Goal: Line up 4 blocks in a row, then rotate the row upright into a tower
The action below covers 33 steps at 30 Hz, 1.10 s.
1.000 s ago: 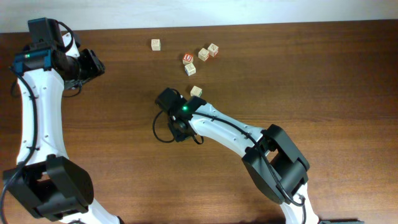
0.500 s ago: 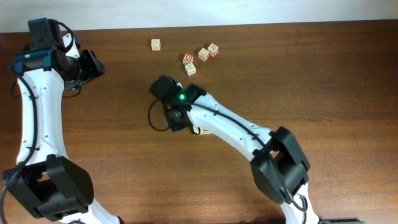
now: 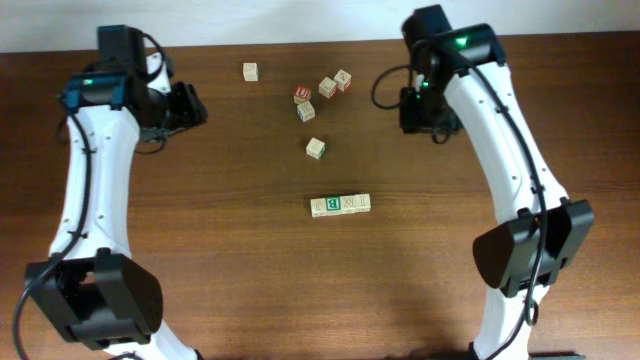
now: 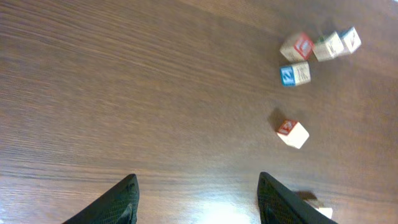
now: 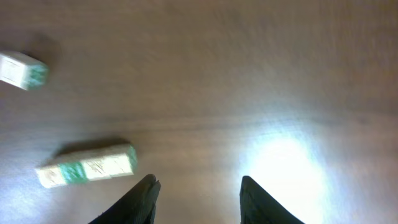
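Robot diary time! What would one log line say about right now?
left gripper: open, empty | right gripper: open, empty | row of blocks: side by side, one green face up | single block: apart from row

Brown wood-grain table (image 3: 200, 260) is seen, backed by a white strip (image 3: 300, 20) along the far edge. A red-topped cube (image 3: 303, 93) is found in a loose cluster at the far middle. A blue-marked cube (image 3: 306, 110) is placed just beside it, with two pale cubes (image 3: 327, 87) at the right. A lone cube (image 3: 250, 71) is set apart at the left. A single cube (image 3: 316, 148) is placed nearer, well clear of the cluster.
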### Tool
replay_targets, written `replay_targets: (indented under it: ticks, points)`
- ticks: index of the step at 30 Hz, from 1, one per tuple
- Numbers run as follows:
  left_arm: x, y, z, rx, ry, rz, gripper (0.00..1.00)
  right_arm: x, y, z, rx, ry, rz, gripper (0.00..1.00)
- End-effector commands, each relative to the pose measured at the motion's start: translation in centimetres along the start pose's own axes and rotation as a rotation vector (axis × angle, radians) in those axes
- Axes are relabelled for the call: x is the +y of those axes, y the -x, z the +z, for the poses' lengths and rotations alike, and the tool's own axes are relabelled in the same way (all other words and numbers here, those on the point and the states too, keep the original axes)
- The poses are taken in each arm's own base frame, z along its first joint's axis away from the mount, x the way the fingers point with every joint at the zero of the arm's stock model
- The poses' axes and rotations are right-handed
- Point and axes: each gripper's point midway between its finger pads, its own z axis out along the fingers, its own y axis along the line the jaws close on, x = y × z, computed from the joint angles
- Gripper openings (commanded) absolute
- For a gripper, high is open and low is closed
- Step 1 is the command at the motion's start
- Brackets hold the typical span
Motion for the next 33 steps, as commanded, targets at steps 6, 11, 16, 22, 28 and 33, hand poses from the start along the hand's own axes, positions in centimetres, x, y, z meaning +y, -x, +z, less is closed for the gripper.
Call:
replay_targets:
  ticks: [6,11,16,22,28,33]
  points:
    - [-3.6,-1.1,0.2,0.011,0.002,0.086,0.57,-0.7,-6.7,6.7,0.283,-0.02,-0.02,0.43]
    - [-3.8,-1.6,1.1,0.037,0.013,0.096,0.57,-0.6,-7.8,10.5,0.295,-0.018,-0.02,0.49]
    - [-3.7,-1.3,1.9,0.033,0.013,0.097,0.57,-0.6,-7.4,10.6,0.279,-0.023,-0.019,0.98]
    - [-4.3,-0.4,2.0,-0.006,-0.001,0.108,0.54,-0.5,-6.9,10.7,0.259,-0.017,-0.018,0.98]
    - [-4.3,-0.4,2.0,-0.007,-0.003,0.108,0.56,-0.5,-6.9,10.7,0.259,-0.017,-0.018,0.98]
    - [-4.3,-0.5,2.0,-0.001,0.0,0.107,0.56,-0.5,-6.9,10.7,0.259,-0.017,-0.018,0.98]
